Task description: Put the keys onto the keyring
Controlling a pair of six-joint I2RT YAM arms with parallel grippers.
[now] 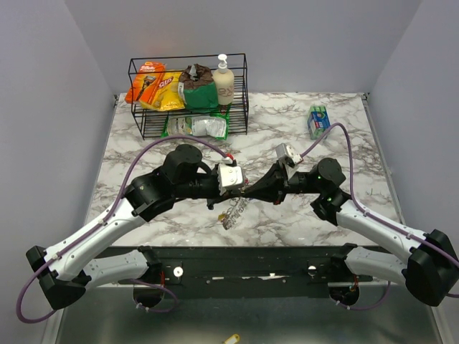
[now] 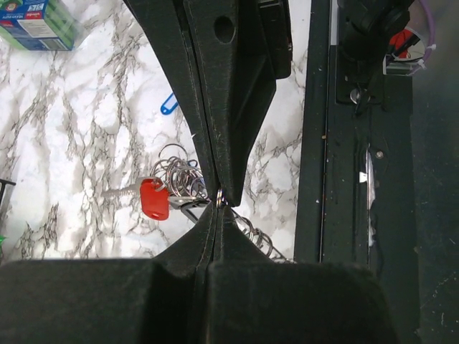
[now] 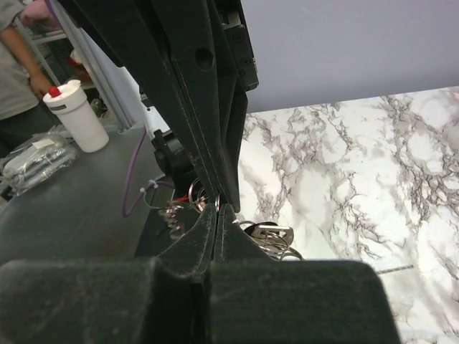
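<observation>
My two grippers meet tip to tip above the table's middle. In the left wrist view the left gripper is shut on a thin silvery loop of the keyring. The right gripper is shut on the same keyring from the opposite side. A bunch of keys and small rings hangs under the tips. It includes a red-headed key and silver keys. A separate blue-tagged key lies flat on the marble. From above, the left gripper and the right gripper touch.
A black wire rack with snack bags and a soap bottle stands at the back left. A blue-green box lies at the back right. The black base rail runs along the near edge. A small yellow object lies below it.
</observation>
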